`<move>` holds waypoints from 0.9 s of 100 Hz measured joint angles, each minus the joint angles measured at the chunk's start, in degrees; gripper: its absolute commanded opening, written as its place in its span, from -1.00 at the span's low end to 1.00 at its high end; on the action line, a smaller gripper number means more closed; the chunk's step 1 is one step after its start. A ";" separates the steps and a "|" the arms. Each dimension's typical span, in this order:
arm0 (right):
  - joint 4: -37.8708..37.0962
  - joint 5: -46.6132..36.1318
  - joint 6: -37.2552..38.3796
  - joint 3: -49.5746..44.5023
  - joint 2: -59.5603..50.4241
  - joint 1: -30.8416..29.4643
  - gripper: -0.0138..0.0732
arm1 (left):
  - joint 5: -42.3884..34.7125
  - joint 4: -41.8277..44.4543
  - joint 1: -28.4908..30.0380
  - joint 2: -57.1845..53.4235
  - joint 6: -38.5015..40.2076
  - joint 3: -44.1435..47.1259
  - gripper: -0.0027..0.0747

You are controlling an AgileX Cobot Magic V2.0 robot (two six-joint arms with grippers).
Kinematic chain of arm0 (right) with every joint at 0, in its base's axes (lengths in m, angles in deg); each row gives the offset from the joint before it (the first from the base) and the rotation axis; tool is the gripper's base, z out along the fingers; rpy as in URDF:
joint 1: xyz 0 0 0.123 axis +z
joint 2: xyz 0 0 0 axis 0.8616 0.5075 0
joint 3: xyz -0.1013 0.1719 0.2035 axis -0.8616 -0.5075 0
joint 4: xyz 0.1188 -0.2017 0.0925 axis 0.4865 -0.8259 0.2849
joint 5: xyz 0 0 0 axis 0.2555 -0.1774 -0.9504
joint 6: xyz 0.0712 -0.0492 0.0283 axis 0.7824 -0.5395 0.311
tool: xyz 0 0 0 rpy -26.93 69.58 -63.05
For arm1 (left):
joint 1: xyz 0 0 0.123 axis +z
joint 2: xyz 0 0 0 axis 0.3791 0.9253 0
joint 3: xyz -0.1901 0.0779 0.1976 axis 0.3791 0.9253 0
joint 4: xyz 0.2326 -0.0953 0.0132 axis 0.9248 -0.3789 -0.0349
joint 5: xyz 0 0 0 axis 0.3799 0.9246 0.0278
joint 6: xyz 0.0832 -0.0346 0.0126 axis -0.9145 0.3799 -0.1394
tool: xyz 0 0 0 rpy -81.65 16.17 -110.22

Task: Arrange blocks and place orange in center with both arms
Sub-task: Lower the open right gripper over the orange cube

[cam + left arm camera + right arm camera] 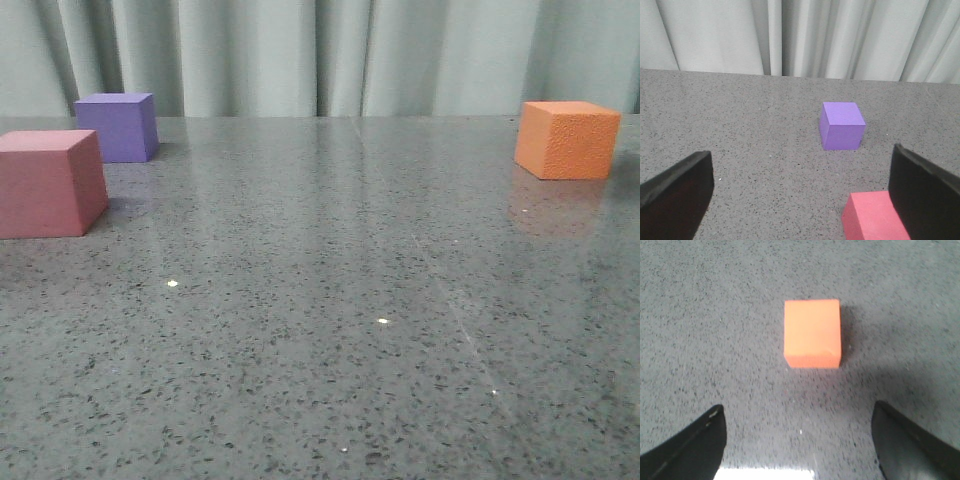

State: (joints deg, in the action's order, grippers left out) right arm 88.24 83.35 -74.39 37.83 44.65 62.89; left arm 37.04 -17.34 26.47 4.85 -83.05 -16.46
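Clearly nothing was arranged yet: all 3 cubes sat apart on the bench point(330, 330), the pink-red cube point(50, 183) and purple cube point(118, 126) near each other at the left, the orange cube point(566, 139) far off at the right. The right claw point(799, 445) hung wide open and empty, the orange cube ahead between its fingers' lines, untouched. The left claw point(800, 195) gaped empty too, the pink-red cube beside 1 finger
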 measured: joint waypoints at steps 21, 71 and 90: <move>0.00 5.37 0.00 11.70 11.77 0.13 0.68 | -0.32 0.00 0.00 0.00 0.00 0.00 0.82; -0.82 10.10 0.00 22.60 27.92 0.13 0.68 | -0.64 0.00 0.00 0.00 0.00 0.00 0.82; -0.91 10.13 0.00 22.70 31.14 0.13 0.68 | -0.77 0.00 0.00 0.00 0.00 0.00 0.82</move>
State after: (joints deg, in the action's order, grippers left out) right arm 87.33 93.48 -74.39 60.54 75.78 63.02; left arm 36.26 -17.34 26.47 4.85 -83.05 -16.46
